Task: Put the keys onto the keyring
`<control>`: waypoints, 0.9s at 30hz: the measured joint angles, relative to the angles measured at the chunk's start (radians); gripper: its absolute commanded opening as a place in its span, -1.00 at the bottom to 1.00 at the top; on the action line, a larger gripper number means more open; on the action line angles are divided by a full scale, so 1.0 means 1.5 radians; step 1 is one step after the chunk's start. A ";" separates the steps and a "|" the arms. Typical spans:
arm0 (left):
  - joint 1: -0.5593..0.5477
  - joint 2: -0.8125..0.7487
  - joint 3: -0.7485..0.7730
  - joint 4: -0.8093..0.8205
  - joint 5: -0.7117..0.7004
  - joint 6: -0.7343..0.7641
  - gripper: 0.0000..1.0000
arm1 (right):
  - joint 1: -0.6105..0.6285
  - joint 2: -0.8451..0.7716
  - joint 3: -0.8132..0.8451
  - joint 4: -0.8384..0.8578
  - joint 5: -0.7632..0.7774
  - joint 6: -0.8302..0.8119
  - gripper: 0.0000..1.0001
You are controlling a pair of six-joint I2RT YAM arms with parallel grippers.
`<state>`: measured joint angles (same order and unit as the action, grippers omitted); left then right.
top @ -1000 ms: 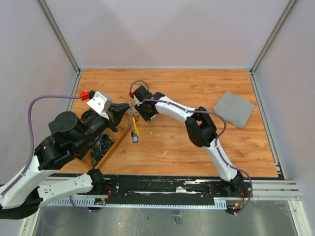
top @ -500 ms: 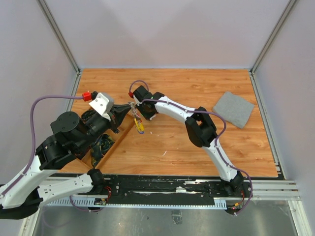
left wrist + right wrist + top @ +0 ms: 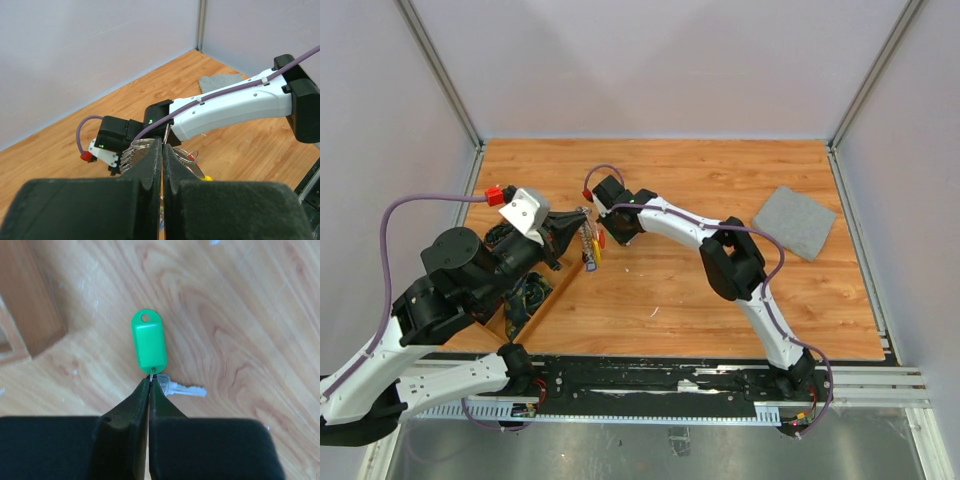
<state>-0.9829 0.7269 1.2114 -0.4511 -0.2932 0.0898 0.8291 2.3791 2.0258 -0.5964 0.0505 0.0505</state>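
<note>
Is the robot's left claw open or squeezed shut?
Shut. In the left wrist view the left gripper has its two fingers pressed together with almost no gap, pinching the silver keyring at their tips.

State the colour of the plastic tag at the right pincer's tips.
Green: the plastic tag shows best in the right wrist view.

No writing, brand, number or sign can be read in any view. The green key tag [image 3: 148, 345], just ahead of the fingertips of the right gripper [image 3: 149, 384], is shown with a plain, unmarked face.
</note>
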 measured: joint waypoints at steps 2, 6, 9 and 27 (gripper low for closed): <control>0.000 -0.001 0.000 0.000 0.000 0.000 -0.99 | 0.000 -0.028 -0.040 0.009 -0.014 -0.006 -0.99; 0.000 -0.003 -0.007 0.003 0.000 0.000 -0.99 | -0.011 -0.118 -0.140 0.043 -0.074 -0.015 -0.99; 0.000 -0.002 -0.013 0.004 0.006 -0.001 -0.99 | -0.033 -0.225 -0.241 0.096 -0.137 -0.020 -0.99; 0.000 0.041 -0.061 0.041 0.095 0.001 -0.99 | -0.118 -0.738 -0.554 0.228 -0.367 -0.100 -0.99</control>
<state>-0.9829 0.7891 1.1206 -0.3901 -0.1501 0.0914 0.6521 1.2716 1.1946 -0.2543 -0.4999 -0.1001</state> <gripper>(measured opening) 0.011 0.011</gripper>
